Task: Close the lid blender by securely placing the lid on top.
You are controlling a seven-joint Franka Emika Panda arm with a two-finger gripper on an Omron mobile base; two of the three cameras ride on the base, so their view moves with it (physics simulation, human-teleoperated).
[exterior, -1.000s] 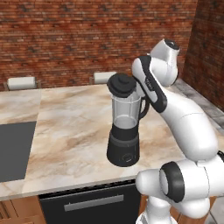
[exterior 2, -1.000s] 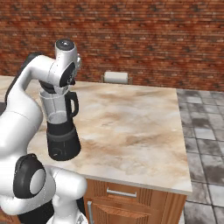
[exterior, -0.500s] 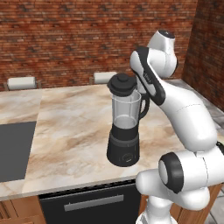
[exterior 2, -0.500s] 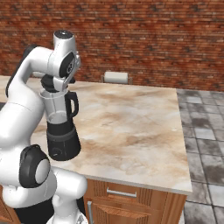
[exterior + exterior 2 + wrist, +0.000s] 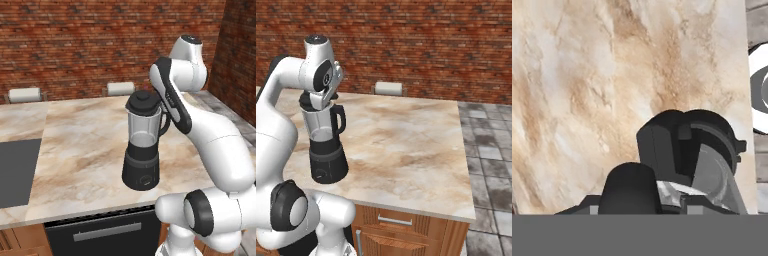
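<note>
The blender (image 5: 142, 165) stands on the marble counter, with a black base, a clear jar and a side handle. It also appears in the right base view (image 5: 326, 160) and from above in the hand view (image 5: 682, 145). The black round lid (image 5: 144, 102) rests on the jar's mouth, slightly tilted. My gripper (image 5: 312, 103) reaches down onto the lid (image 5: 305, 101) from the handle side and is shut on it. In the hand view the lid's dark dome (image 5: 629, 186) sits between the fingertips of the gripper (image 5: 639, 201).
A dark cooktop (image 5: 15, 170) is set into the counter at the left. White chair backs (image 5: 120, 88) (image 5: 25, 94) stand behind the counter before the brick wall. Bare marble (image 5: 406, 145) stretches right of the blender to the counter's edge, with a tiled floor (image 5: 491, 150) beyond.
The arm's upper joints have risen and turned a little above the blender. The lid has moved down onto the jar's mouth with the gripper. The blender has not moved.
</note>
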